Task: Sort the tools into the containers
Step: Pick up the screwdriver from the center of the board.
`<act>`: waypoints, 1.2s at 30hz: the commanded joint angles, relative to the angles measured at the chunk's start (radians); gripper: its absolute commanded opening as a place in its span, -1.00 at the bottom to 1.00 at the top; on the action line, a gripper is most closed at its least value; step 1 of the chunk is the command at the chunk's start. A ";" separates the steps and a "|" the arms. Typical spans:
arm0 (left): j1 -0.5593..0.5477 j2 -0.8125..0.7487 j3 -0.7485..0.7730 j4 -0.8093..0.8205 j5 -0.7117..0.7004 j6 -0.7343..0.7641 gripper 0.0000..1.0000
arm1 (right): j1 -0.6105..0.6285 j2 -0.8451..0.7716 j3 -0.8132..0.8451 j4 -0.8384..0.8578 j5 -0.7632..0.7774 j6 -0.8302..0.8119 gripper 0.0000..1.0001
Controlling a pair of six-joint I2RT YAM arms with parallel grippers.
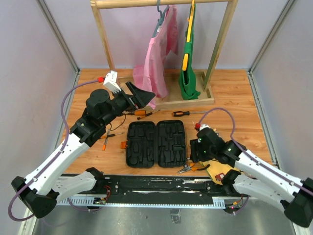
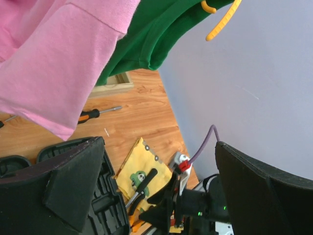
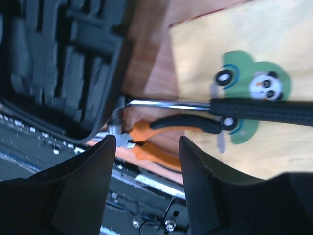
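Right gripper [image 3: 146, 188]: fingers apart, empty, bottom of frame. Just beyond them: orange pliers [image 3: 156, 156] and hammer [image 3: 259, 111], its handle across yellow board [image 3: 210, 49]. Left gripper [image 2: 159, 191]: spread wide, empty. Tool case [image 1: 156, 144]: open, frame centre.

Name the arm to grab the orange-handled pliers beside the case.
Right. The right gripper, open, hangs directly over the orange-handled pliers beside the black plastic tool case; the left gripper is up by the hanging pink garment.
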State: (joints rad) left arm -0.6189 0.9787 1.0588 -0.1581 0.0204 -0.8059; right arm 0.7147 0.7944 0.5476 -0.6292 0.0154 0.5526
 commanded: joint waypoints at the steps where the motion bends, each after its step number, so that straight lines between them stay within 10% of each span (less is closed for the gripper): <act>1: 0.002 -0.020 0.007 0.038 0.024 0.001 0.99 | 0.205 0.090 0.094 -0.130 0.184 0.090 0.12; 11: 0.002 -0.036 -0.006 0.053 0.039 0.006 0.99 | 0.436 0.169 0.067 -0.127 0.210 0.161 -0.02; 36: 0.004 -0.088 -0.147 0.008 0.018 0.000 0.99 | 0.450 0.349 0.022 -0.041 0.166 0.075 -0.01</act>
State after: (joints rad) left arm -0.6182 0.9199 0.9119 -0.1616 0.0383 -0.8101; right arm 1.1458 1.1236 0.5655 -0.6510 0.1848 0.6273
